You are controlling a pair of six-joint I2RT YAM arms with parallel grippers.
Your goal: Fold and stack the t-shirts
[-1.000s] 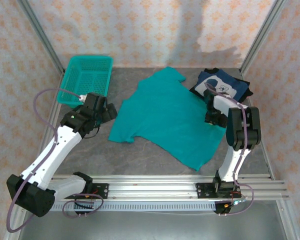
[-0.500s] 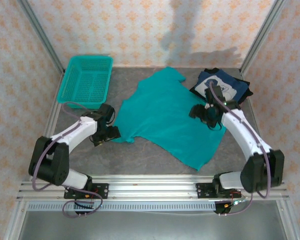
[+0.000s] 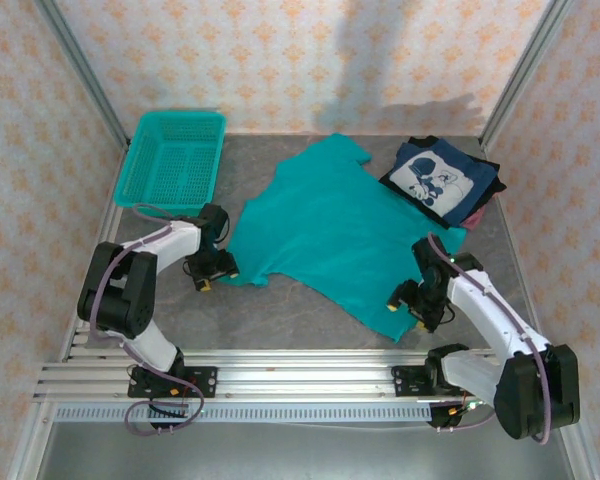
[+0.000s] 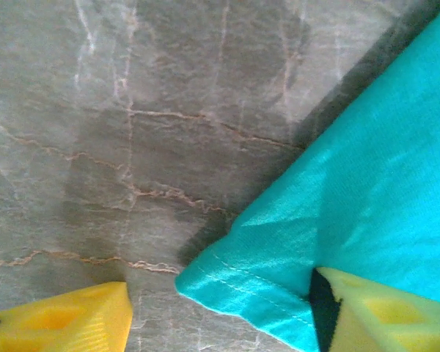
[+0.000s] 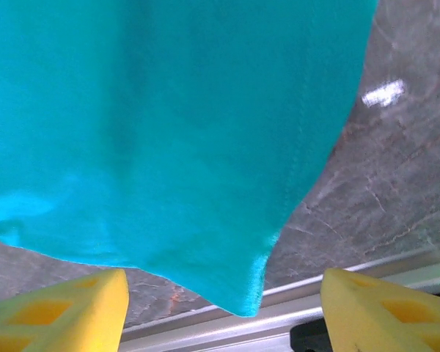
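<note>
Table [image 3: 310, 310]: grey, marble-veined surface with a metal rail [image 3: 310, 365] along its near edge.

Teal t-shirt [image 3: 330, 235]: spread out flat across the middle of the table, one corner pointing near-left and another near-right.

Navy t-shirt [image 3: 442, 178]: folded into a compact packet, white cartoon print facing up. It lies at the far right of the table, just beside the teal shirt's far-right edge.

Mesh basket [image 3: 175, 160]: teal plastic, at the far left and apart from both shirts.

Left gripper [image 3: 212, 270]: low over the table at the teal shirt's near-left corner. In the wrist view its yellow fingers [image 4: 66, 319] stand spread. The stitched corner of the cloth lies in the gap; one finger is over bare table and the other at the cloth's edge. Nothing is pinched.

Right gripper [image 3: 408, 305]: at the teal shirt's near-right corner, close to the rail. Seen from its wrist, the yellow fingertips [image 5: 59, 308] are wide apart. The pointed corner of the shirt lies between them, clear of both.
</note>
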